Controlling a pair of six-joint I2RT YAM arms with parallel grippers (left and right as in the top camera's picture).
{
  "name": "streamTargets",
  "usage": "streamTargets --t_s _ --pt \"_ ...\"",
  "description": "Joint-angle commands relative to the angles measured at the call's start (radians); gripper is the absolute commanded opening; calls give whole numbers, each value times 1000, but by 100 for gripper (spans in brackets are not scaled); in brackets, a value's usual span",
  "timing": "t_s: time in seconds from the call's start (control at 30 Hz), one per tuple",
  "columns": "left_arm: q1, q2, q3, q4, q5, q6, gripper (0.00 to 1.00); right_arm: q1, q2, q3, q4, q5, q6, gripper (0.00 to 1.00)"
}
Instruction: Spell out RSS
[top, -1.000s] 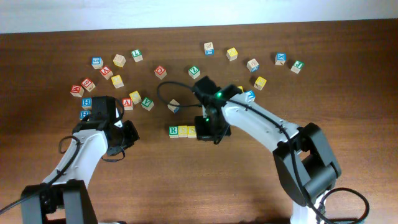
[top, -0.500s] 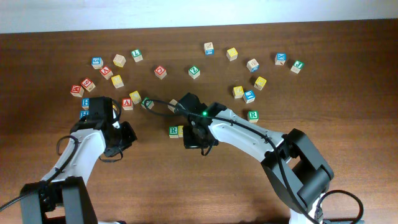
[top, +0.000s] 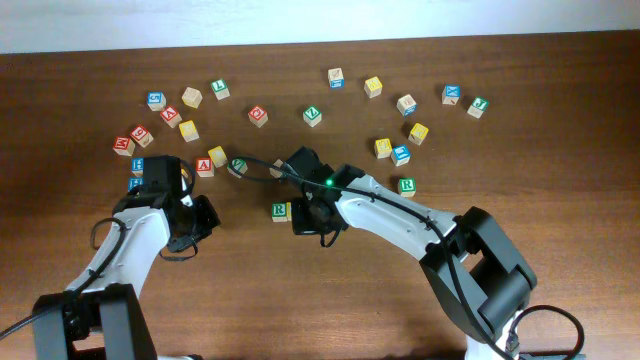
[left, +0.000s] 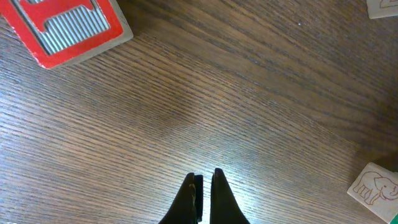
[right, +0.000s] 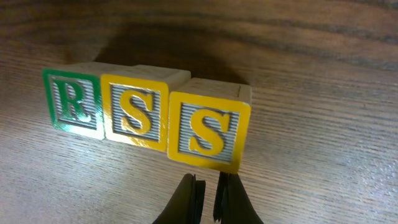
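Three wooden cubes stand side by side in a row reading R, S, S in the right wrist view: a green-framed R (right: 73, 102), a yellow-framed S (right: 135, 112) and a second yellow S (right: 209, 130). My right gripper (right: 208, 182) is shut, its tips just in front of the last S, holding nothing. From overhead only the R cube (top: 280, 211) and a sliver of yellow show, because the right gripper (top: 308, 218) covers the S cubes. My left gripper (left: 204, 182) is shut and empty over bare wood, to the left of the row (top: 205, 215).
Several loose letter cubes lie scattered across the far half of the table (top: 330, 300), including another green cube (top: 406, 185) right of the row. In the left wrist view a red cube (left: 68, 28) is at upper left and an elephant-picture cube (left: 376, 185) at lower right.
My right arm has swung left and now hangs over the two S cubes, uncovering cubes to its right. The row has stayed put. The left arm has barely shifted.
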Motion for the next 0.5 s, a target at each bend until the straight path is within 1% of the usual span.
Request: streamTargets --t_s 0.0,0.47 --pt "5 7 7 -2 -8 -2 0 7 21 -6 11 16 11 4" --pt "5 7 7 -2 -7 -2 0 7 21 -6 18 -2 11 4"
